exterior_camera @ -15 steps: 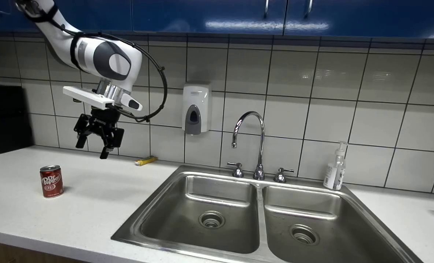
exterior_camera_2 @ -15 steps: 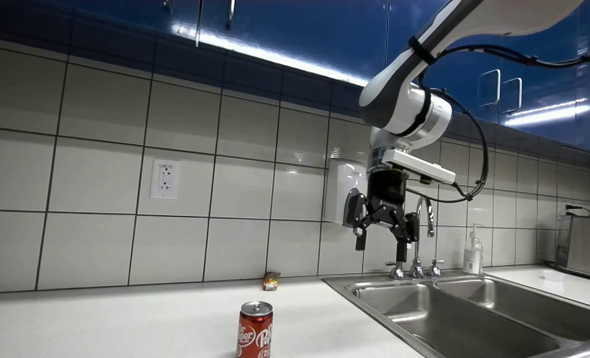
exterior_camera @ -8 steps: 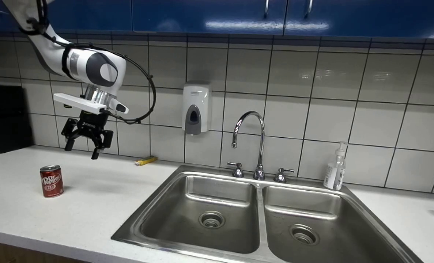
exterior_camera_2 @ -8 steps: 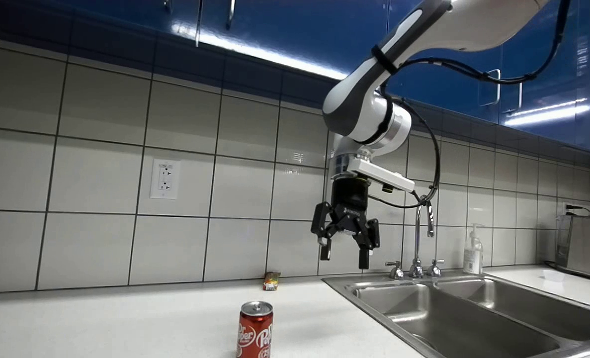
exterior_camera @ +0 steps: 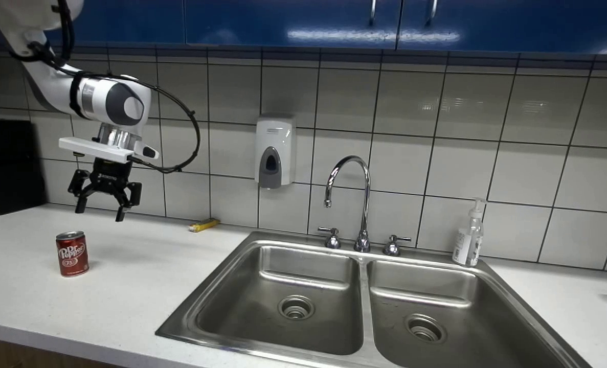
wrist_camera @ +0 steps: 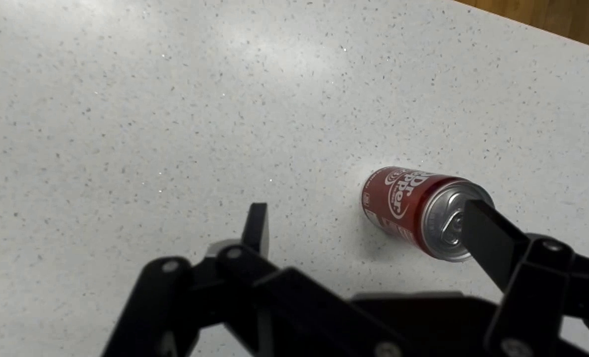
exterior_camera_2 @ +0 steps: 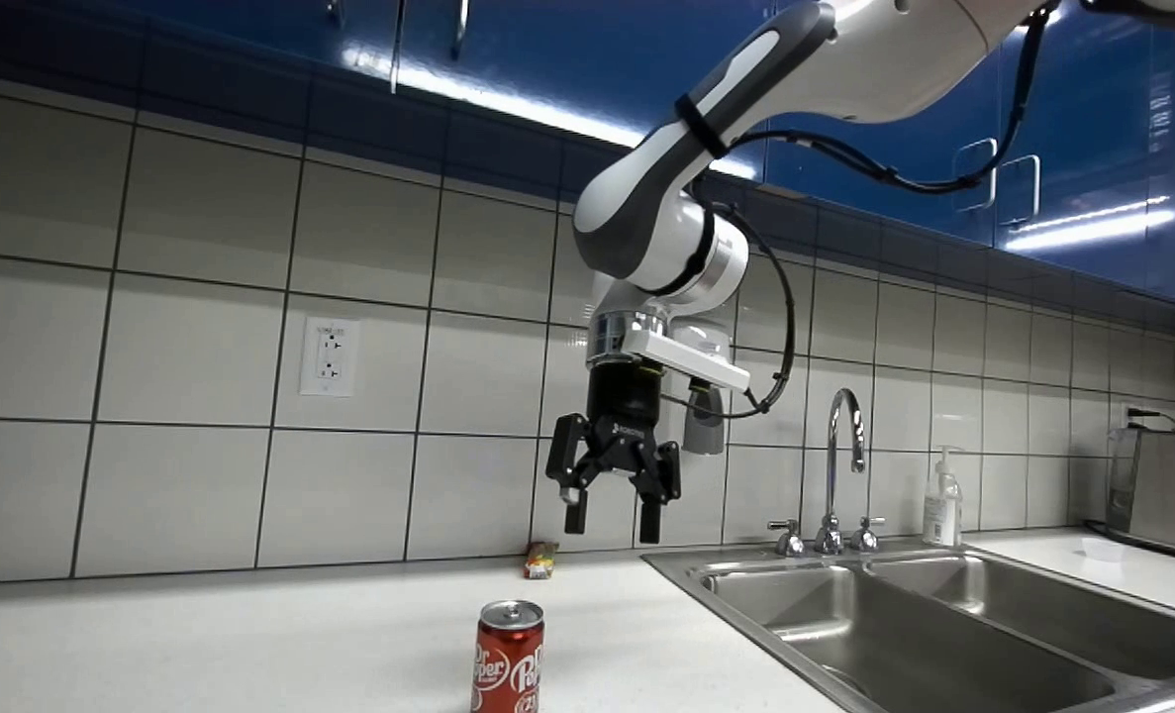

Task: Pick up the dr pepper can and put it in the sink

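The red Dr Pepper can (exterior_camera: 72,255) stands upright on the white counter, left of the sink (exterior_camera: 365,301). The can also shows in an exterior view (exterior_camera_2: 508,668), cut off by the bottom edge, and in the wrist view (wrist_camera: 398,203). My gripper (exterior_camera: 100,210) is open and empty, in the air above and behind the can. It also shows in an exterior view (exterior_camera_2: 613,523), up and to the right of the can. In the wrist view the gripper (wrist_camera: 366,208) has its jaws wide apart; the right finger (wrist_camera: 492,243) covers part of the can's silver top.
A chrome faucet (exterior_camera: 365,204) with two handles stands behind the double sink. A clear soap bottle (exterior_camera: 469,235) stands at its back right. A small yellow packet (exterior_camera: 203,225) lies by the wall. A soap dispenser (exterior_camera: 275,153) hangs on the tiles. A black box (exterior_camera: 9,166) stands far left.
The arm and open gripper have moved left in both exterior views, away from the sink side and closer to the can. The gripper is slightly lower in an exterior view. The can has not moved.
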Controlling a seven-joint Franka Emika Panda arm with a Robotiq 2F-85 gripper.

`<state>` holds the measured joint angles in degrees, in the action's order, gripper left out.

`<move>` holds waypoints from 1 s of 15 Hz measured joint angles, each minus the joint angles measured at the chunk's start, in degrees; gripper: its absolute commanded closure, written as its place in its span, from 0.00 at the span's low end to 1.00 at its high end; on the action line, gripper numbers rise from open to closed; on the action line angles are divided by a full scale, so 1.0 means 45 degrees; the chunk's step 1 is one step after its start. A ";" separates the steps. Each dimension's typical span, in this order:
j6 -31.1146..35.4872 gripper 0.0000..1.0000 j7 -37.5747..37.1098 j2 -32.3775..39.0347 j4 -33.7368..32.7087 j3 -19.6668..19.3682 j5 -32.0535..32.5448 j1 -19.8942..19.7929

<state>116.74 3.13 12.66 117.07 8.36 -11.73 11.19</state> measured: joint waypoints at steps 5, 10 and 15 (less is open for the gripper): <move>0.0000 0.00 0.0000 0.1346 -0.1245 0.0293 0.0753 0.0544; -0.0104 0.00 0.0000 0.2172 -0.2330 0.0589 0.1135 0.1082; -0.0369 0.00 0.0033 0.2745 -0.2864 0.0841 0.1178 0.1319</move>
<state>115.08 3.28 25.01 104.18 12.15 -6.43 17.12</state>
